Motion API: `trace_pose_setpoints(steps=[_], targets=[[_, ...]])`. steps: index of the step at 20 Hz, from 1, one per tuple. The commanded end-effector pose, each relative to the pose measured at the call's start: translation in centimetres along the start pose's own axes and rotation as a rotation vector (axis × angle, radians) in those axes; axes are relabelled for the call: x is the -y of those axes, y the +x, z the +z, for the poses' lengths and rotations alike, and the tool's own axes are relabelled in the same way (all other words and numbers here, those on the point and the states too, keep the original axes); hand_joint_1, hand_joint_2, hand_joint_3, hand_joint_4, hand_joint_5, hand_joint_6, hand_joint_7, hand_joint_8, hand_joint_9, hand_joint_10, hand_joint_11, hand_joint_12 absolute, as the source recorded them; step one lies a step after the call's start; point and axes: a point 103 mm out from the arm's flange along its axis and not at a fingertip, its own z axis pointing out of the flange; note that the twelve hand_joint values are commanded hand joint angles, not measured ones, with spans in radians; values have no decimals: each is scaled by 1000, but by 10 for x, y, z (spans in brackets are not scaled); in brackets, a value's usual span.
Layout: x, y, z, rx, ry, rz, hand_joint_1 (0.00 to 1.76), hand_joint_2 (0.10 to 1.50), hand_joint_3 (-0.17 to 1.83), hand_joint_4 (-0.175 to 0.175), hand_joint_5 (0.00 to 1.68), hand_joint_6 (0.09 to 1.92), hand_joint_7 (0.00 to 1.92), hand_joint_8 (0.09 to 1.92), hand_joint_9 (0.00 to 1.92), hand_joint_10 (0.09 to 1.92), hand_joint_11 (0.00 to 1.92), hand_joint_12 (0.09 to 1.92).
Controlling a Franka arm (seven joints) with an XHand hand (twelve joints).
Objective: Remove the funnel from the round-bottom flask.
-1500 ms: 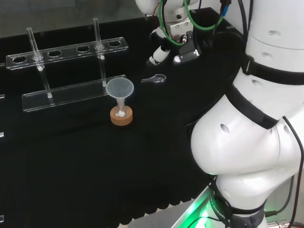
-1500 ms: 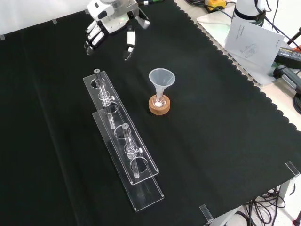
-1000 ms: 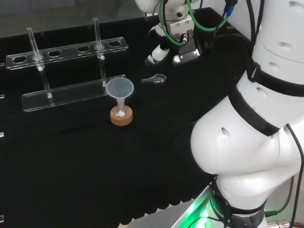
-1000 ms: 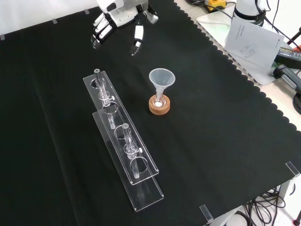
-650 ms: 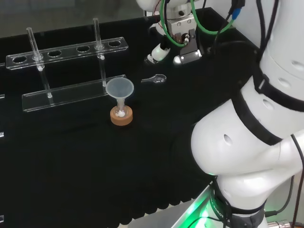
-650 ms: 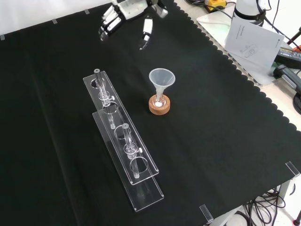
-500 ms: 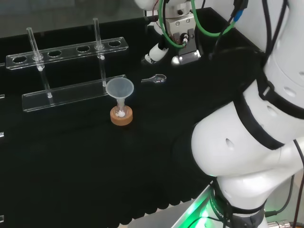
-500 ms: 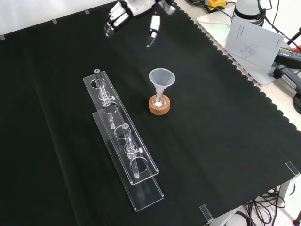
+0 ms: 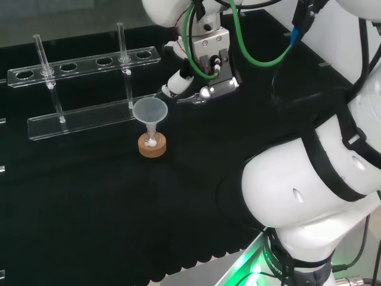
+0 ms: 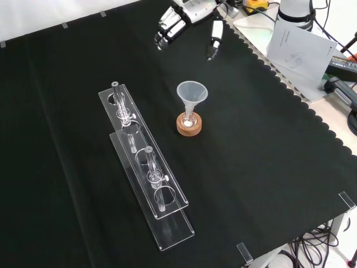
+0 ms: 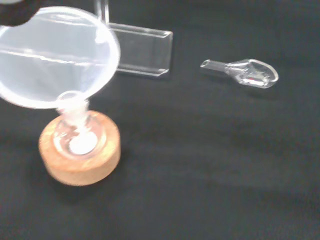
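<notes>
Clear funnel (image 10: 192, 93) sitting in small flask (image 10: 189, 118) on cork ring (image 10: 189, 126), white bits inside flask, hand (image 10: 187, 17) in the air above, fingers (image 10: 165, 28) spread, holding nothing, test tubes in clear rack (image 10: 146, 173).

We see even, bright overhead light on the black worktop (image 10: 262, 167); shadows are faint; the funnel (image 11: 55, 57) looks soft and glary up close; green glow (image 9: 253, 265) lies below it.

Black cloth (image 10: 268, 167) with scalloped edge, pale bench top (image 10: 334, 120) beyond, cables (image 10: 312, 245) below
</notes>
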Motion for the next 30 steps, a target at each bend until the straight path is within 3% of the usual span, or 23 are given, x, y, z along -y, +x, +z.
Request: trace_pose_setpoints(steps=[1,6,15,19,23,30], targets=[[13,29,9,0,39,-22,566,657,247,-20,104,87,5,613,244,749,354,1436],[9,43,18,26,67,-46,551,668,218,-19,53,87,0,480,163,789,258,1468],[-2,57,41,62,97,-87,537,671,207,-18,8,87,0,436,147,797,247,1477],[-7,61,45,96,95,-99,531,677,192,-14,0,87,0,293,76,804,237,1477],[-12,63,52,134,90,-98,530,684,170,-11,0,87,0,173,32,818,214,1478],[-26,65,63,162,77,-93,536,693,162,-12,0,87,0,144,15,825,198,1484]])
